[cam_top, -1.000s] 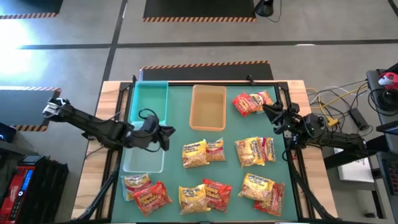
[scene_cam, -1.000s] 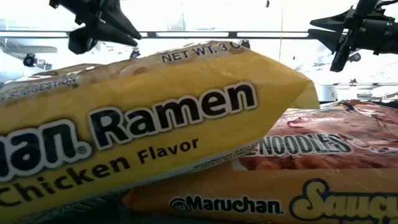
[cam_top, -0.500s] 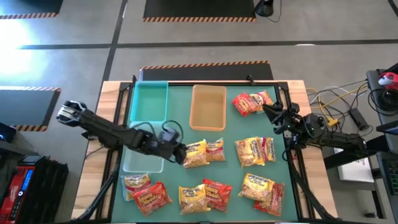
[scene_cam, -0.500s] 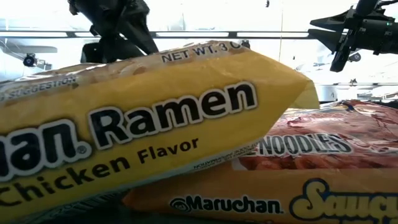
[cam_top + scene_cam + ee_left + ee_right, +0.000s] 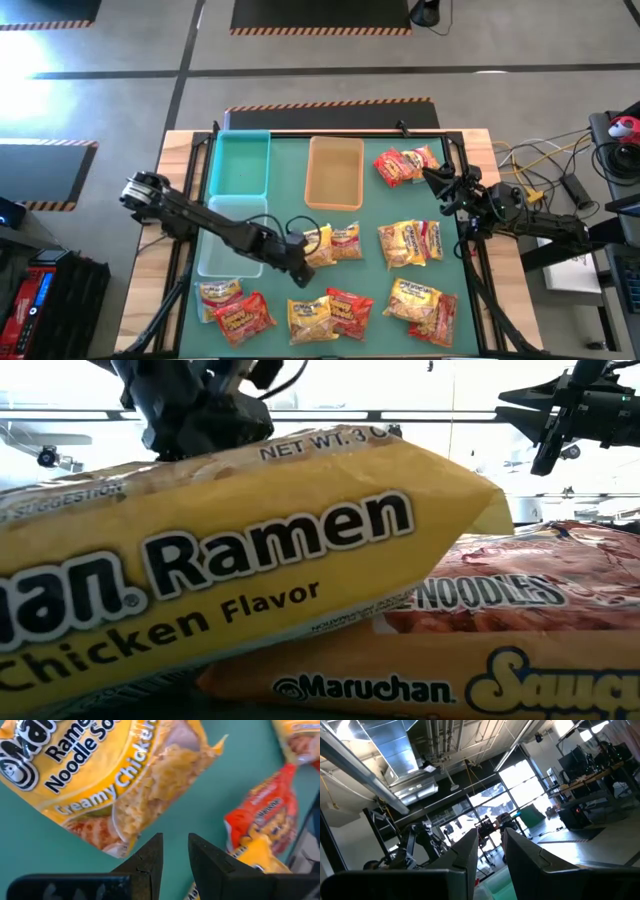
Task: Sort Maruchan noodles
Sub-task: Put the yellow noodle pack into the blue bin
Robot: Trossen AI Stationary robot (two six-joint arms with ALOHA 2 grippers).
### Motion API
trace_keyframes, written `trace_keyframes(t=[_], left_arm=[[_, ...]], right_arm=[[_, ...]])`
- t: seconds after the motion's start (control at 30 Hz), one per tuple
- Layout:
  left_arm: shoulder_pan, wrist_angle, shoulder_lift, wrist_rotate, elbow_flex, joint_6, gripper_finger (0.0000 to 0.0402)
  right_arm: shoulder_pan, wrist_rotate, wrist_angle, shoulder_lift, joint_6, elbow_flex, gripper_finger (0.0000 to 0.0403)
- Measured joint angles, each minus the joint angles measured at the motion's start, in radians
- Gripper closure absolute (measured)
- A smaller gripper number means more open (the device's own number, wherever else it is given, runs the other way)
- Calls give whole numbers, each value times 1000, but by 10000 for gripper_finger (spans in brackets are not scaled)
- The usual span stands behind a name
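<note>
From the high view, I have my left end effector [image 5: 298, 272] at centre frame, just below-left of a yellow noodle packet [image 5: 316, 246] lying beside its neighbour; the left arm is clearly nearer. The right end effector [image 5: 432, 180] waits at right, near the upper-right packets [image 5: 405, 164]. The teal tray [image 5: 240, 165], tan tray [image 5: 335, 172] and clear tray [image 5: 228, 262] look empty.

Low view: only close packets and arm silhouettes.

Left wrist view: fingers [image 5: 150, 857] narrowly apart, holding nothing; the Creamy Chicken packet [image 5: 110, 775] lies just ahead, long axis diagonal.

Right wrist view: fingers [image 5: 465, 855] slightly apart, empty, aimed at the room.

Green table [image 5: 372, 205]: ramen packets [image 5: 410, 243] (scattered), three trays [image 5: 334, 172].
</note>
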Motion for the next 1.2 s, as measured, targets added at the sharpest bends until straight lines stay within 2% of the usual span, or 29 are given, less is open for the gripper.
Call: trace_keyframes(t=[0.23, 0.5, 0.7, 1.2], left_arm=[[3, -6, 45, -22, -1, 2, 327], [1, -45, 19, -37, -1, 53, 327], [6, -82, 15, -122, -2, 83, 327], [13, -80, 52, -158, -24, 60, 327]], right_arm=[[0, 0, 0, 0, 0, 0, 319], [0, 0, 0, 0, 0, 0, 319], [0, 0, 0, 0, 0, 0, 319], [0, 1, 5, 0, 0, 0, 319]])
